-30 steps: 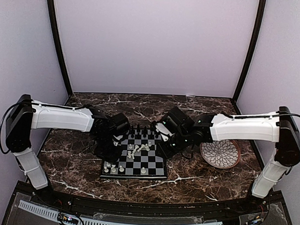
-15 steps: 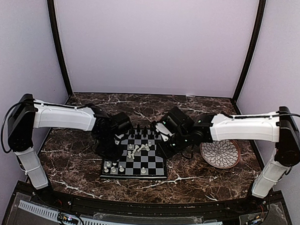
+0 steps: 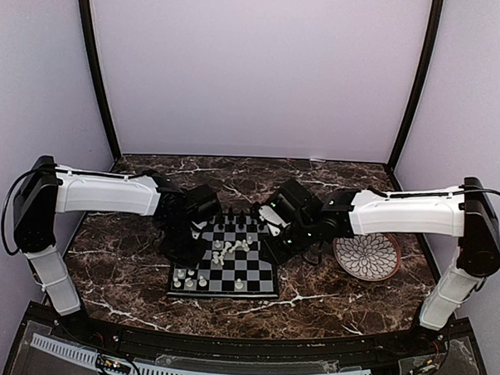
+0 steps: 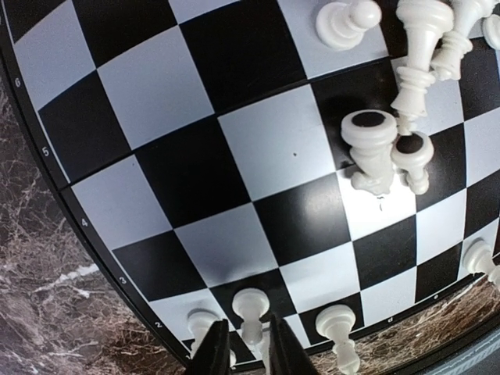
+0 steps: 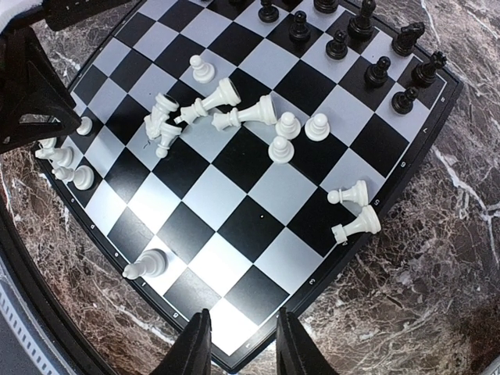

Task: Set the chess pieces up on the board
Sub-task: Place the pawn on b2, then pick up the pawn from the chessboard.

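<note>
A: What did the board [image 5: 258, 215] look like?

B: Black & lt-grey checks, black rim, flat on the marble table [image 3: 311, 298] btwn both arms. Black chessmen [image 5: 359, 27] stood upright along the far rows. Cream chessmen [image 5: 226, 109] lay mostly toppled mid-board, a few upright at the near-left corner.

A: Grippers?

B: Left gripper [image 4: 246, 322] sat low over that corner, fingers nearly together w/ a white pawn [image 4: 251, 306] btwn the tips. Couldn't tell if it was clamped. Right gripper [image 5: 242, 314] was part open, empty, above the board's right edge.
</note>
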Robot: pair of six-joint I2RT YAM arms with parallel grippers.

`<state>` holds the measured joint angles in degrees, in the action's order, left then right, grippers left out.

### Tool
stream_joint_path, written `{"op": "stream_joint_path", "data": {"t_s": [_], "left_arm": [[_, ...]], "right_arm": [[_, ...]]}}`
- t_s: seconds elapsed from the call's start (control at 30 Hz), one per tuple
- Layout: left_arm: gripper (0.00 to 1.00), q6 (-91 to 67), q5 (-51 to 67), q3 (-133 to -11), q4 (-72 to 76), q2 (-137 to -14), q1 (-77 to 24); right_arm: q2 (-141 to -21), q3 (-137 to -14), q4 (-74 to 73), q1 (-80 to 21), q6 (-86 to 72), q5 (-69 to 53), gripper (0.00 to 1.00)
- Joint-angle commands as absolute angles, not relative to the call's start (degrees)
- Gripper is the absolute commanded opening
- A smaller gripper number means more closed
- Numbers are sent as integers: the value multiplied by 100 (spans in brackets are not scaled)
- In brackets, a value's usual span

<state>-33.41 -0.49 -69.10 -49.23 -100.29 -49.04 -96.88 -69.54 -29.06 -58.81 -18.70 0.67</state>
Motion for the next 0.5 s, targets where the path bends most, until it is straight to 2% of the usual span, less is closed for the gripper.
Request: {"op": "stream_joint_path", "data": {"t_s": [0.0,0.17,0.47], "left_arm": [[24,-3224,-199,-7384,-5283,-9945,-4906],[28,-3055,-269,-8007,-5319,-10226,-4843],[28,-2785,-21,-8953,-5106,-10902,-4460]], "right_arm": [[-9721,-7106,-2772,-5814,-1822,54,30],[-9705,-7093,-2776,-5816,-1836,46,30],[-9568,-6966,-2794,-5817,-1904,103,30]]}}
